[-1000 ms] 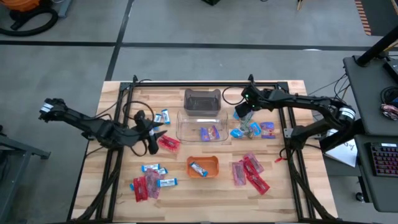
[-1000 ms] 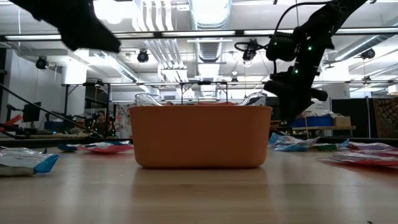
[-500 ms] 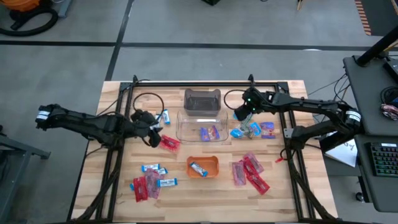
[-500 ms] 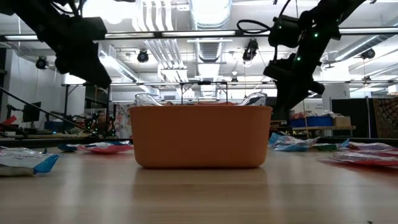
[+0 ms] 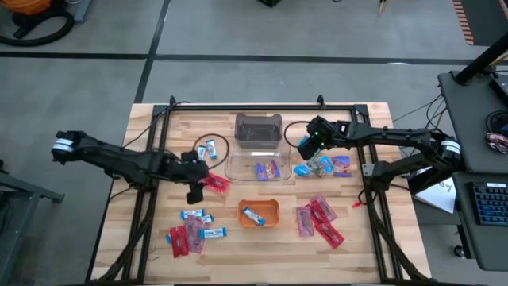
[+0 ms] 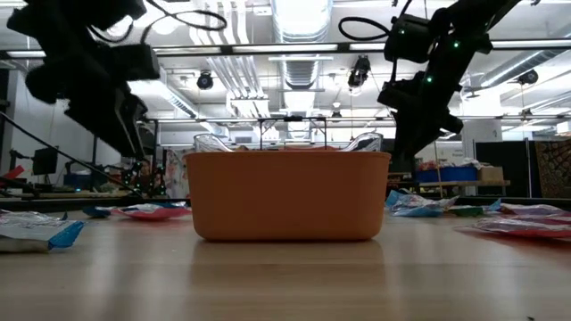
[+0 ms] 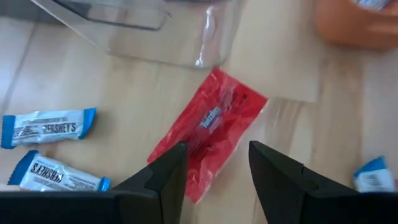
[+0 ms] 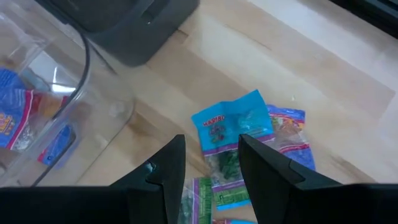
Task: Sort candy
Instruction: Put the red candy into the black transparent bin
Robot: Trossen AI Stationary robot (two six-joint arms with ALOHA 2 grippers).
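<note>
Directly beneath the left end effector (image 7: 211,177), fingers parted and empty, lies a red packet (image 7: 208,132), with the clear bin (image 7: 155,31) just past it and two blue-and-white bars (image 7: 50,149) beside. Nearer the surface's right edge, the right end effector (image 8: 208,171) hangs open over blue crinkly wrappers (image 8: 233,130); the orange tray (image 5: 259,212) sits a little front of centre

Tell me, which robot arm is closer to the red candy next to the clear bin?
The left. Its end effector hangs open right over the red candy. The right end effector is open too, across the clear bin, above the blue packets.
</note>
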